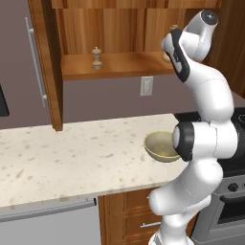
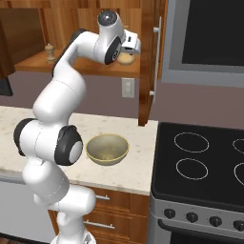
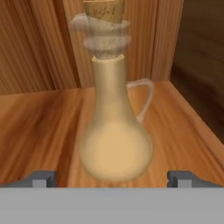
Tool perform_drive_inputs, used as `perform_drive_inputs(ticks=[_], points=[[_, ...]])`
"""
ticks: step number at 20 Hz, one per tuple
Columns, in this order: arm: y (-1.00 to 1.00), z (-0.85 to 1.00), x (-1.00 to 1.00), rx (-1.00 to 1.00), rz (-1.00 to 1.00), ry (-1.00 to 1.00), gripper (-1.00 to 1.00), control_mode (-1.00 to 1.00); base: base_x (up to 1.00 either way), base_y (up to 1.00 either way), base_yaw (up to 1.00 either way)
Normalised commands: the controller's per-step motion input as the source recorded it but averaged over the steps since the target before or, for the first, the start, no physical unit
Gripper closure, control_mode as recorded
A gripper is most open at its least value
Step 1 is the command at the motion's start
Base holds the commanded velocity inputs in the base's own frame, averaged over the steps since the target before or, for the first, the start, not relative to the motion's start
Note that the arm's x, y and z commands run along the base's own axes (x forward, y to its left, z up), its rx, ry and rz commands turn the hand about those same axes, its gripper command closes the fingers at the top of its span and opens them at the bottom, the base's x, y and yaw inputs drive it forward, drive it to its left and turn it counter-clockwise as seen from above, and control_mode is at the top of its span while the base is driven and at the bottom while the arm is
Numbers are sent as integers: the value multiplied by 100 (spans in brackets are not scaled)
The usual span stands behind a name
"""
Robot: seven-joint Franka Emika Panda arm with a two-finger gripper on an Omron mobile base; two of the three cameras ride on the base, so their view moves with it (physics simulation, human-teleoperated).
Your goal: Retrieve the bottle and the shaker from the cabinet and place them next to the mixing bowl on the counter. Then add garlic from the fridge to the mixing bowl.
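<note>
gripper [image 3: 112, 179] wide open, holding nothing, fingertips flanking bottle [image 3: 114, 131] (corked) near cabinet shelf [image 3: 39, 127] right edge; shaker [image 1: 97, 58] apparently upright toward shelf's left; mixing bowl [image 2: 107, 149] by counter [image 1: 72, 158] right edge.

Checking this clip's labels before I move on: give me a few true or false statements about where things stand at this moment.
1. The bottle stands upright on the cabinet shelf. True.
2. The end effector is shut on the bottle. False: its fingers stand open either side of the bottle.
3. The shaker is on the counter beside the bowl. False: it stands on the shelf.
4. The bowl sits on the counter near the stove. True.
5. The bottle has a cork stopper. True.
</note>
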Motion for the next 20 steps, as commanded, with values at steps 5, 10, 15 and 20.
perform_drive_inputs(ticks=[5,10,15,20], points=[[0,0,0,0,-1,-21,-100,-100,0,0,0],[0,0,11,0,-1,-13,-100,-100,0,0,0],[0,1,18,-1,-3,0,-100,-100,0,0,0],[0,2,15,0,-2,0,-100,-100,0,0,0]])
